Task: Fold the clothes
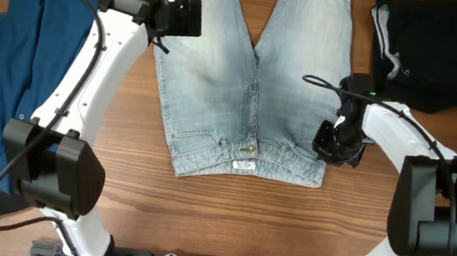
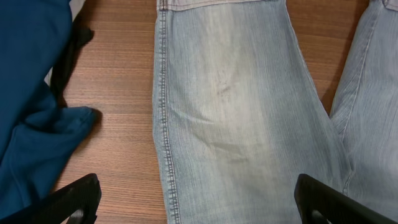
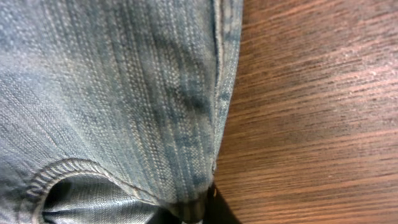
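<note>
Lying flat at mid-table (image 1: 198, 221), waistband nearest the robot, the denim shorts (image 1: 251, 87) are flanked by a blue shirt (image 1: 9, 46) and black shorts (image 1: 433, 49). The left hand (image 1: 183, 18) is poised released above the leg on its side. The right hand (image 1: 337, 142) is set low at the side seam near the waistband; its grip cannot be told. If only the seam edge is pinched, one layer could be lifted and the fold skewed.

No legible text in any view. Small pale label (image 1: 244, 163) on waistband of denim shorts (image 1: 217, 82): print too small to read.
</note>
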Robot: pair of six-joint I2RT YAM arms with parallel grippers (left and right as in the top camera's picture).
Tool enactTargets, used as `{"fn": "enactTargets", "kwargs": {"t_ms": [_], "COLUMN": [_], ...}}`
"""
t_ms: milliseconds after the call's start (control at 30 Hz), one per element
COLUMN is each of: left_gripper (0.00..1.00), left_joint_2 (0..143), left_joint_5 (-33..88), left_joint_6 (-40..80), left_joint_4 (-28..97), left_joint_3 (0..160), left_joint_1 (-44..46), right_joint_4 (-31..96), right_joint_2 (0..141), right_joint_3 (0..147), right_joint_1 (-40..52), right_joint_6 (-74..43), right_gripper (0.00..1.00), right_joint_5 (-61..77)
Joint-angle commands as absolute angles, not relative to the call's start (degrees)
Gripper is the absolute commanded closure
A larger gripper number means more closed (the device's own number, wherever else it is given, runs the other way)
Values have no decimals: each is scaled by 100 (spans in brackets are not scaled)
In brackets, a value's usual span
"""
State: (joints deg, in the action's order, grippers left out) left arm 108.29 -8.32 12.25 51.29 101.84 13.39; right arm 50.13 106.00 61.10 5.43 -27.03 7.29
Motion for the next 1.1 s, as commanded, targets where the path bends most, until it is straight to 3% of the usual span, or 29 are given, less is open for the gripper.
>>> {"fn": "enactTargets", "kwargs": {"t_ms": [0,233,367,400,533,567,633,933,1067], "left_gripper": [0,0,0,0,0,0,0,0,14], "left_joint_2": [10888,11120,11509,11614,12182,12324,12560,13384,13555], "left_joint_5": [-840,-690,-690,-690,-408,-309,-183,-67,56], "left_joint_6": [1107,1105,1061,1044,749,692,659,674,705], "left_joint_4": [5129,4912,4589,4466,3636,3428,3116,2722,2764], "left_joint_3": [10178,10143,10143,10143,10143,10143,10143,10143,10143], "left_joint_1": [1350,1347,1347,1334,1229,1197,1135,1000,1000], "right_joint_4": [4886,4912,4963,4998,5299,5345,5367,5271,5188], "right_joint_2": [10790,10777,10532,10418,9837,9706,9502,9011,9011], "right_joint_3": [5892,6010,6272,6351,6845,6949,7102,7234,7234], "right_joint_1": [89,-1393,-1645,-1603,-1367,-1326,-1253,-1002,-893], "right_joint_6": [-2860,-2307,-1629,-1546,-1345,-1347,-1345,-1278,-1214], "right_gripper": [96,96,95,91,32,21,14,13,22], "right_joint_5": [128,1026,1970,2001,1933,1933,1935,1675,1634]}}
